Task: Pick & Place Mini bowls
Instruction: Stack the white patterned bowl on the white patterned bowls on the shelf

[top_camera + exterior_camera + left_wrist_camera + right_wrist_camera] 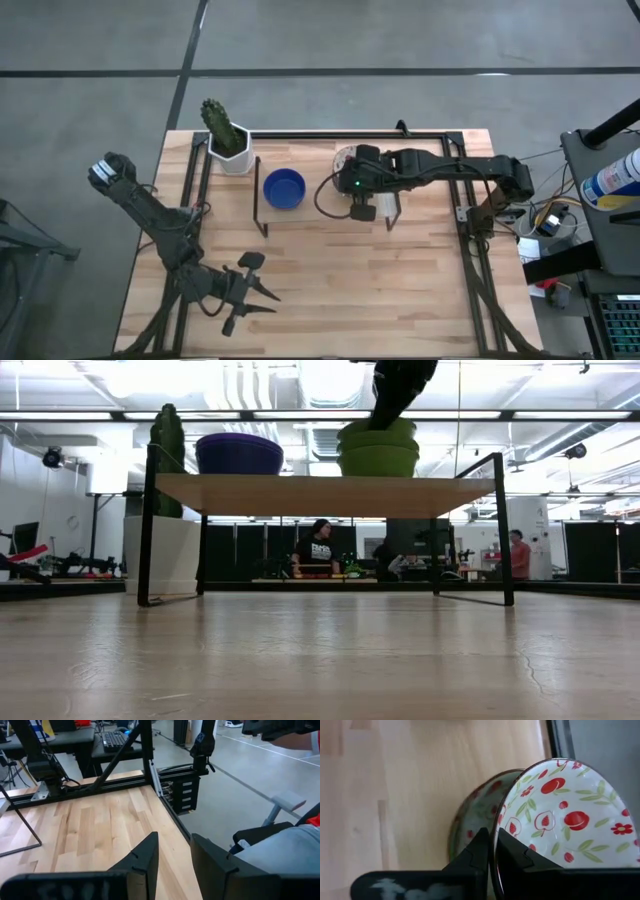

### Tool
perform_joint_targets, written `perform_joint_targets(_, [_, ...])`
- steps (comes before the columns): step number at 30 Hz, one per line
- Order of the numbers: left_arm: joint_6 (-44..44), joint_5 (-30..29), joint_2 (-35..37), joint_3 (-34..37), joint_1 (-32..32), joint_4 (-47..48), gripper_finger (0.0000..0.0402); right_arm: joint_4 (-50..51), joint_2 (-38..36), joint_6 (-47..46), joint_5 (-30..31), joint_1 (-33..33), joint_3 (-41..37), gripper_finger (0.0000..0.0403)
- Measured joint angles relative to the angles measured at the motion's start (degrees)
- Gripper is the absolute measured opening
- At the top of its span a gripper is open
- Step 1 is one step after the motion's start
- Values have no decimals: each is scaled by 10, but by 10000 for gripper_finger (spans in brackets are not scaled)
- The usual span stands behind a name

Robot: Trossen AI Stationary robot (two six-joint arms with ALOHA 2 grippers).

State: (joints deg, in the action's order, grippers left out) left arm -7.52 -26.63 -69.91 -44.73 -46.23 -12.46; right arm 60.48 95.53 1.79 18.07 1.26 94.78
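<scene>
Right gripper pinches the rim of a cream-white patterned mini bowl.
Bowl seems to sit on a second patterned bowl, far right; left gripper waits open.

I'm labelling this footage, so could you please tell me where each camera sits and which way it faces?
High: overhead, straight down on table, both arms, blue bowl.
Low: tabletop height, level under shelf; right arm from above.
Left wrist: over table edge; open left tool.
Right wrist: right tool shut on patterned bowl.
Shared: high and low show the blue bowl.
</scene>
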Motion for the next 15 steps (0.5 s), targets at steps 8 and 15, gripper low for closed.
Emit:
perform_joint_targets(8, [8, 0, 0, 0, 0, -6, 108, -24, -4, -6, -1, -2, -14, 57])
perform_joint_targets(15, [3, 0, 0, 0, 0, -6, 108, -22, -10, -18, -5, -4, -2, 113])
